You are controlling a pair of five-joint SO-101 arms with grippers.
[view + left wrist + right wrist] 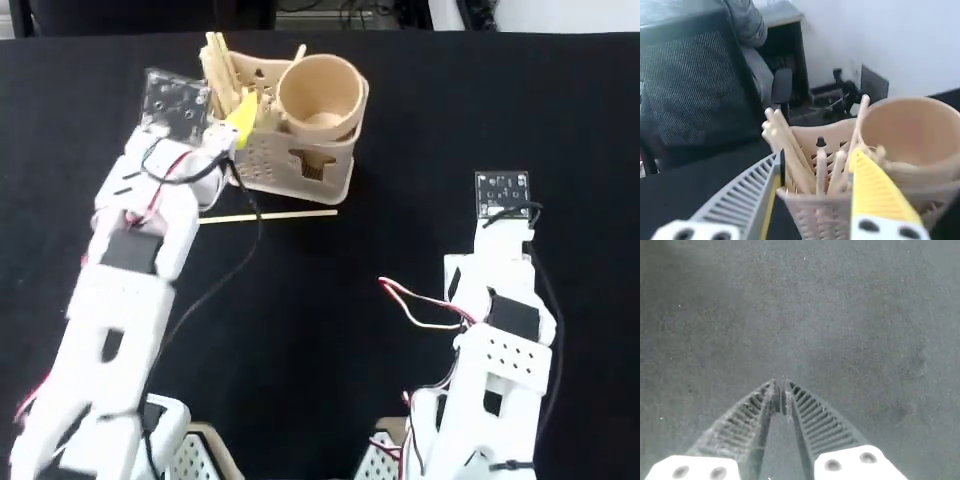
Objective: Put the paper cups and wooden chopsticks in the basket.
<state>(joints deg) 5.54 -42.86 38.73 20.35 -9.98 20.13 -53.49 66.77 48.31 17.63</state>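
Basket [300,165], one, slightly left of centre on the black table [420,130].
Paper cups [320,95], nested in its right part; the left wrist view shows at least two rims.
Wooden chopsticks [790,145], at least five, upright in its left part.
Loose chopstick [268,215], one, on the table just near of the basket.
Left gripper [818,154]: spread wide astride the basket wall, gripping nothing.
Right gripper [781,390]: tips closed, empty.

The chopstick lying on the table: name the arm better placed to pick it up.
Left. The left gripper is open at the basket, close to the loose chopstick; the right gripper is shut over bare table, farther off.
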